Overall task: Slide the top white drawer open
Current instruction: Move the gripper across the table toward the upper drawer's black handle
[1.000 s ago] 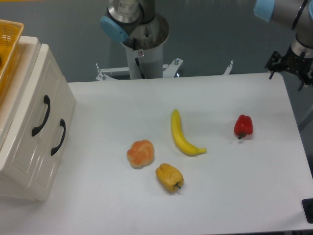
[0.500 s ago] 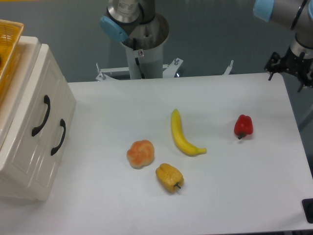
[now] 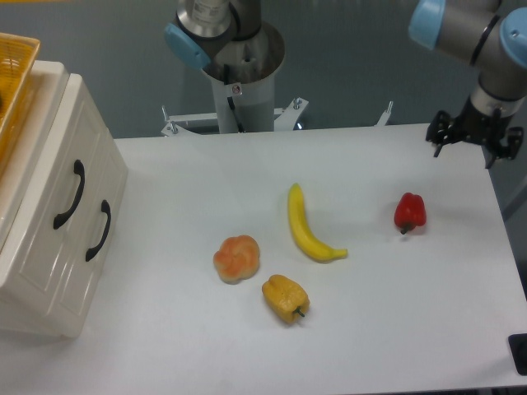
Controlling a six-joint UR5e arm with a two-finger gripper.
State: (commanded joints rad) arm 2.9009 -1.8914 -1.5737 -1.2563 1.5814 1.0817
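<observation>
My gripper (image 3: 467, 146) hangs above the table's (image 3: 247, 177) far right corner, wrist pointing down, fingers (image 3: 437, 141) spread apart and holding nothing. My arm reaches in from the upper right. The top white drawer (image 3: 51, 169) sits shut at the far left, black handle (image 3: 68, 194) facing the table, well apart from me. A red pepper (image 3: 409, 211) lies near below my gripper.
</observation>
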